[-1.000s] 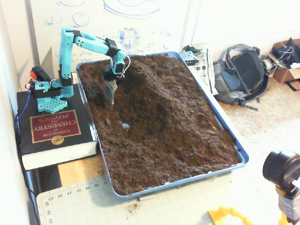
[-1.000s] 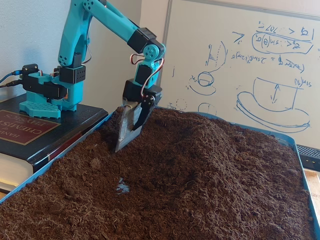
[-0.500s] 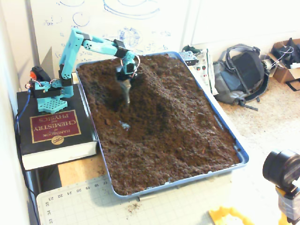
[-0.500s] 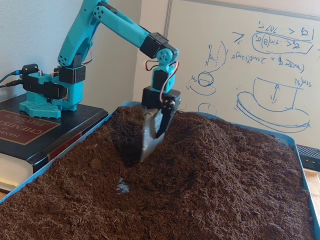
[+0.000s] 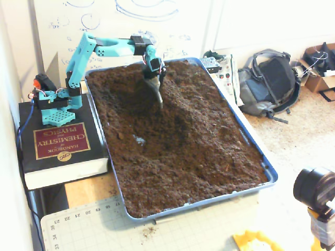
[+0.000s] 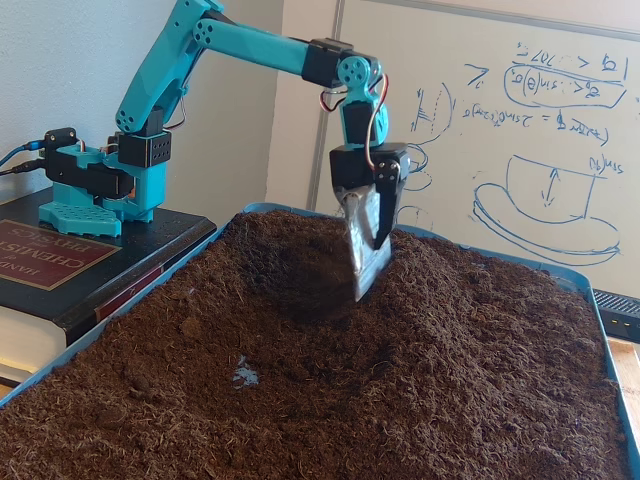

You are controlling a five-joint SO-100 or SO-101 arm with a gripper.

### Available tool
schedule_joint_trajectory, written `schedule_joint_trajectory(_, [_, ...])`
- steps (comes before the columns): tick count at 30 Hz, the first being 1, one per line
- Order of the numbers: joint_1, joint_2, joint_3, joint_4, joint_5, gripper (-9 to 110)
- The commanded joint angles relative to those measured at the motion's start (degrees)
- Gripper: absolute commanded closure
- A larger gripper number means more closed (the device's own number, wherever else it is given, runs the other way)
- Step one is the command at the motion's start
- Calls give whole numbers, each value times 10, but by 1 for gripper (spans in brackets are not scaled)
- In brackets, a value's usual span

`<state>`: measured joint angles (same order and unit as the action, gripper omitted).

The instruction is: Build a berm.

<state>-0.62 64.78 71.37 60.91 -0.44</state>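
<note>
The big blue tray (image 5: 269,172) keeps the dirt in one place. The berm (image 5: 188,99) is a long hump at the far end. The tool (image 6: 366,272) points down into its side, likely to push dirt up. The low fixed view shows its height; I cannot tell if the tool is spread.

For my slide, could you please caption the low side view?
Teal arm's gripper presses its blade tip into the soil ridge in a blue tray.
</note>
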Motion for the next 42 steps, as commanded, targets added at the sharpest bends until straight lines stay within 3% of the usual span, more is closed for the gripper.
schedule_joint_trajectory(1, [18,66,-65,26,-5,101])
schedule_joint_trajectory(5, [33,110,-84,77,-37,101])
schedule_joint_trajectory(9, [41,129,-131,50,-44,101])
schedule_joint_trajectory(23, [-43,-37,-148,-373,4,101])
schedule_joint_trajectory(34, [-118,-191,-155,-561,9,101])
schedule_joint_trajectory(42, [-117,-271,-150,-599,2,101])
